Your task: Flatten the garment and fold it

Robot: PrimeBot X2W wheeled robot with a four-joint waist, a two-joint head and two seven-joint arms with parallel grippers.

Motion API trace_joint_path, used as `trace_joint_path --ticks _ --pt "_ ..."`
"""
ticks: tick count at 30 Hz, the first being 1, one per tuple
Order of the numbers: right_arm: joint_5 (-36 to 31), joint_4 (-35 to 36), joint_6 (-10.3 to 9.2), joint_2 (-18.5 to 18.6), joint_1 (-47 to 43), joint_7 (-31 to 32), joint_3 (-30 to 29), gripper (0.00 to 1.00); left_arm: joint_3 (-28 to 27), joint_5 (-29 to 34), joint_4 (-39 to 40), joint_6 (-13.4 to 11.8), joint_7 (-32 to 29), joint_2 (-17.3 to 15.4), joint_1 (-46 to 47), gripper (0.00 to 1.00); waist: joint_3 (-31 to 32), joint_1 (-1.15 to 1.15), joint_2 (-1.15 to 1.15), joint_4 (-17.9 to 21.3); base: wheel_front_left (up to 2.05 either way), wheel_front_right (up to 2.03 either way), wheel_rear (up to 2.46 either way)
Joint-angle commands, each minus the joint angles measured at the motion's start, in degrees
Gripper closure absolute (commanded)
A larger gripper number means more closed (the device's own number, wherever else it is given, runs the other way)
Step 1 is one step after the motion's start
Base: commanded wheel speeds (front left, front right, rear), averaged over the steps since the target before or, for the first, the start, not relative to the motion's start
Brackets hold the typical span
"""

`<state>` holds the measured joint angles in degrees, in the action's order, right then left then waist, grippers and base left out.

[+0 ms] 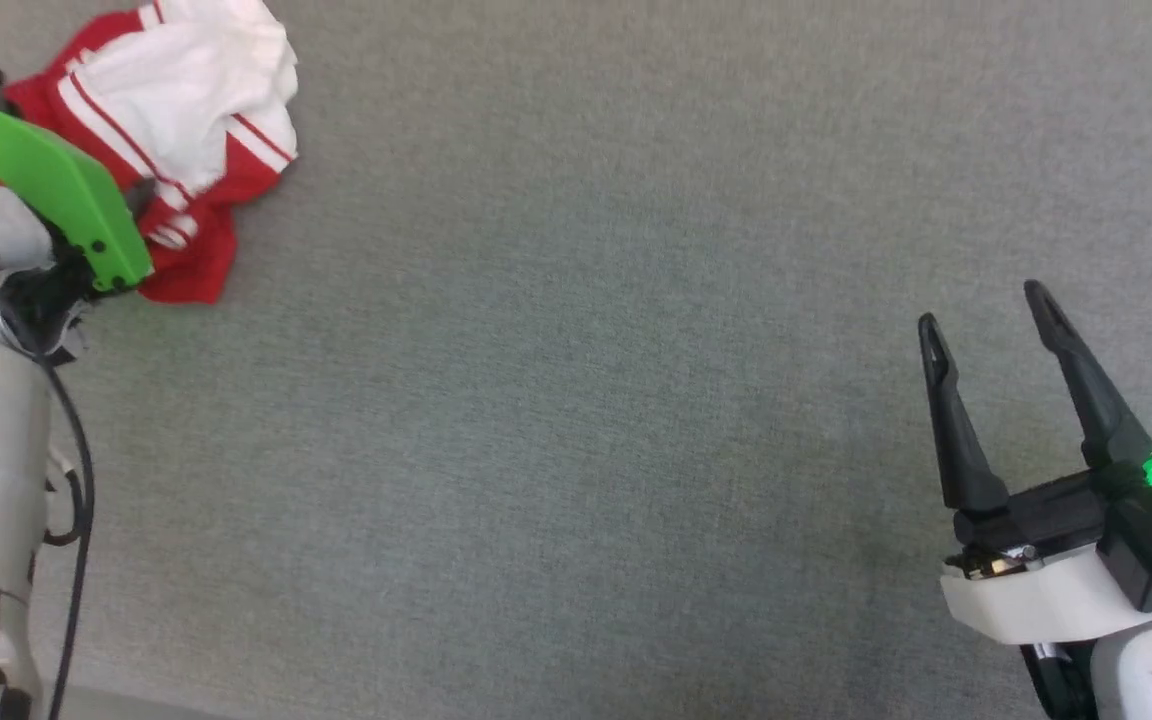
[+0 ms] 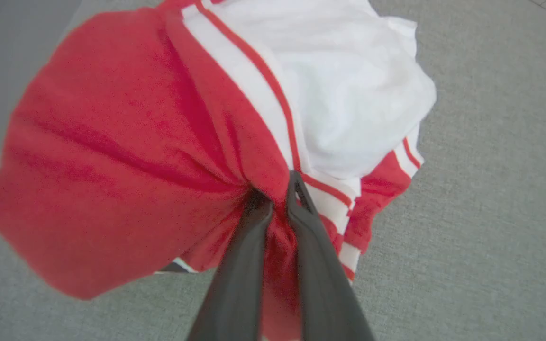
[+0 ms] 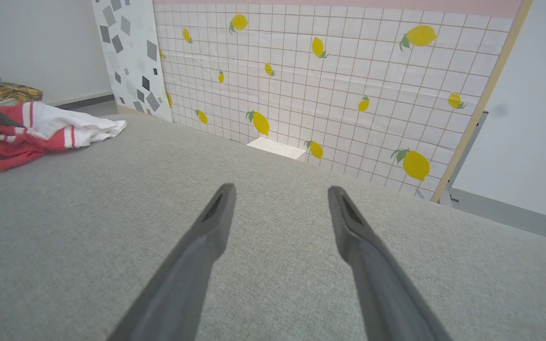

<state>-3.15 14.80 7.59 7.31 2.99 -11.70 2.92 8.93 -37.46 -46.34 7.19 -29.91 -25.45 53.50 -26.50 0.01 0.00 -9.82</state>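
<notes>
Step in hand: draw the crumpled garment away from the far left of the worktop toward the middle, where it can be spread. Pull low and slowly so the cloth drags flat rather than bunching, then bring the second arm in for an opposite edge. The left gripper has its jaws closed on a gathered red fold beside the striped trim; how deep the bite goes is hard to judge. The right gripper hovers well apart over bare worktop, jaws wide, holding nothing.
</notes>
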Motion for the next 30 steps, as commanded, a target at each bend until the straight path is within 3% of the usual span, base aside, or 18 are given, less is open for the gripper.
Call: trace_joint_path --ticks 1,9,15,20,30 --pt "0.1 -0.8 -0.10 -0.4 -0.7 -0.5 -0.2 0.00 0.7 -0.1 1.2 0.3 2.5 -0.7 -0.6 1.00 3.7 -0.01 0.00 -0.4 0.00 0.00 0.00" --pt "0.3 -5.7 -0.10 -1.4 -2.9 -1.6 -0.9 0.00 5.5 -0.3 11.6 0.3 21.8 -4.4 -1.1 1.00 12.6 -0.01 0.00 -0.2 0.00 0.00 0.00" --pt "0.5 -8.5 -0.10 -2.9 -4.4 -2.3 -1.4 0.00 8.4 1.2 19.8 0.3 31.7 -3.4 -0.9 1.00 18.5 -0.01 0.00 0.7 0.00 0.00 0.00" --pt "0.5 -10.1 -0.10 -3.8 -5.4 -2.6 -1.7 0.00 12.5 1.7 28.8 0.3 33.1 -1.1 -1.1 1.00 21.5 -0.01 0.00 2.6 0.00 0.00 0.00" --pt "0.9 -11.3 -0.10 -4.4 -5.1 -3.0 -2.7 0.00 21.4 1.0 39.5 -1.4 28.8 8.4 -5.0 1.00 21.6 -0.01 0.00 9.3 0.00 0.00 0.00"
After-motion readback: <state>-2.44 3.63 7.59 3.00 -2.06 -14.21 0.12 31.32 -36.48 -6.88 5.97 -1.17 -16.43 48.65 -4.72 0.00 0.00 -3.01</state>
